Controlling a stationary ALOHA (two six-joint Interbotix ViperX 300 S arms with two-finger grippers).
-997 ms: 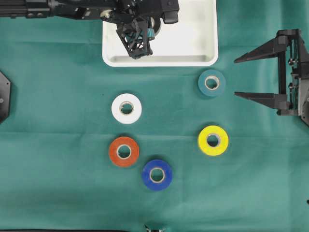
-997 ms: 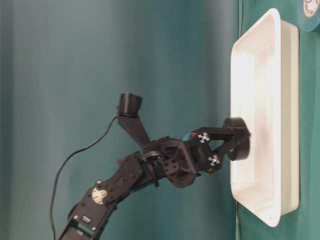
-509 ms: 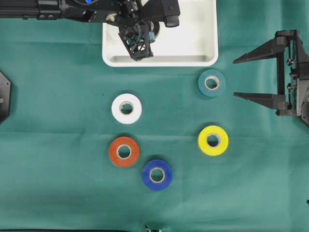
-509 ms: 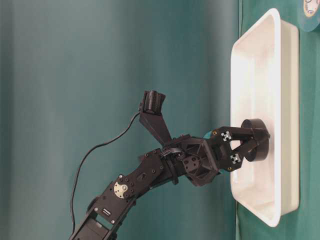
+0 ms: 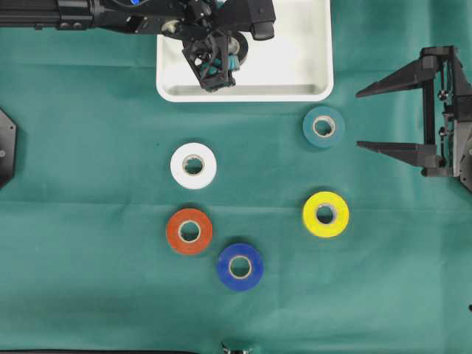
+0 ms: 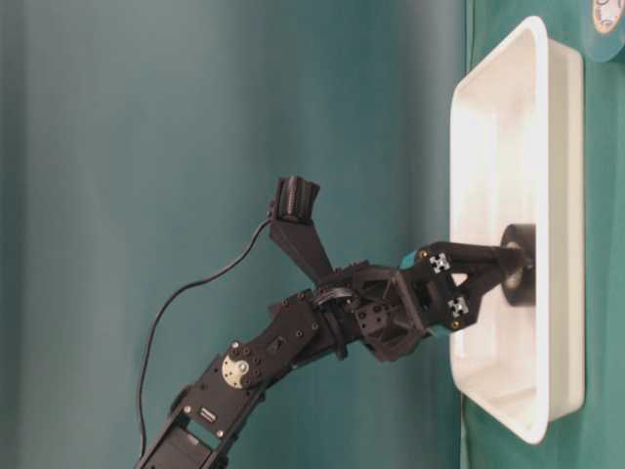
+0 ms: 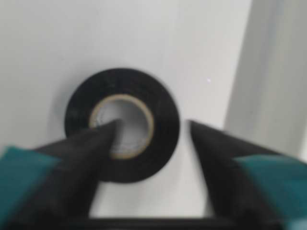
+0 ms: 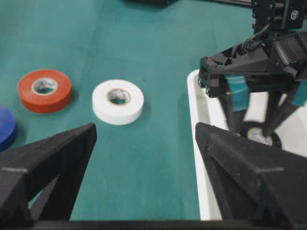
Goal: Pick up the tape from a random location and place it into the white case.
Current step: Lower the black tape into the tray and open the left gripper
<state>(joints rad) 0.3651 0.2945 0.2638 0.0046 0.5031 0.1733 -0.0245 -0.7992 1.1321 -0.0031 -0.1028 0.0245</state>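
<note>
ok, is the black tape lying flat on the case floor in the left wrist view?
Yes, the black tape roll lies flat on the white case floor, core hole facing the camera.

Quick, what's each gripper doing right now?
Left gripper: open, jaws spread around the black tape roll lying flat in the white case, one finger in its hole.
Right gripper: open, holding nothing.

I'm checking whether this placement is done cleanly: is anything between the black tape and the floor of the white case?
Nothing visible. The black tape lies flat on the floor of the white case, with the left claw open around it: one finger over its core, the other outside its rim.
</note>
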